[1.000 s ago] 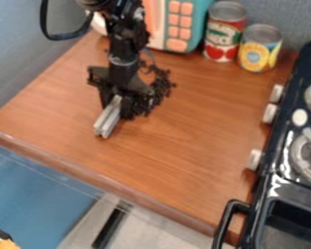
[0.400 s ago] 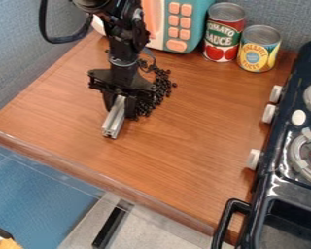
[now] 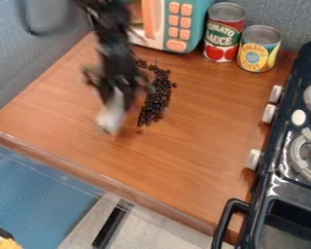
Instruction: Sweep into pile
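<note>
Wood-look countertop (image 3: 197, 126), brown, ran btwn a blue-grey wall (image 3: 291, 17) at the back & a dark toy stove (image 3: 268, 187) on the view's R side. Toy microwave (image 3: 198, 19), teal w/ orange buttons, stood at the back edge; next to it, a tomato sauce can (image 3: 224, 31), then a pineapple can (image 3: 259, 48), both upright. Black arm (image 3: 112, 36) came in from the upper L, its gripper (image 3: 118, 95) low over the counter's L-hand part. Pincer was clenched on a pale bar (image 3: 111, 115), which jutted down at a slant twd the counter's front edge; couldn't tell if the bar touched the wood. Small dark beads (image 3: 157, 99) lay on the counter just R of the gripper, in a long, uneven strip from nr the microwave down twd the front, w/ a few loose at its edges.
</note>
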Action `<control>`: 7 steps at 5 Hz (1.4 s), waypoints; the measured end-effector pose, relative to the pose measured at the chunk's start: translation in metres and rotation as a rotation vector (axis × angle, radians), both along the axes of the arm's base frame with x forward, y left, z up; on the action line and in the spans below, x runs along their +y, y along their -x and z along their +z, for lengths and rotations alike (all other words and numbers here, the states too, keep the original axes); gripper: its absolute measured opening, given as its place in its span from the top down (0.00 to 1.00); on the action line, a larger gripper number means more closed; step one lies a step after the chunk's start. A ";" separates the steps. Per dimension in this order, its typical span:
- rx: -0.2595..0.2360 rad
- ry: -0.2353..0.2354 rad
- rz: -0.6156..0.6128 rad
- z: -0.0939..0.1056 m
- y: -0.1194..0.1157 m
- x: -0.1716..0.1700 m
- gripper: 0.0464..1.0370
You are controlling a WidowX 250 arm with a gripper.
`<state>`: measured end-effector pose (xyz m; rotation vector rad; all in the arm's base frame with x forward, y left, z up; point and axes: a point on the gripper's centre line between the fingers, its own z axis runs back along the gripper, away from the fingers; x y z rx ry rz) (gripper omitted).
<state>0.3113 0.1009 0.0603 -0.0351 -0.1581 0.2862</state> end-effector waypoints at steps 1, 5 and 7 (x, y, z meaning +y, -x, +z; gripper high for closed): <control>0.020 -0.106 0.054 0.049 0.008 0.048 0.65; 0.164 -0.234 -0.030 0.034 0.003 0.196 0.65; 0.175 -0.216 -0.169 -0.004 0.008 0.138 0.65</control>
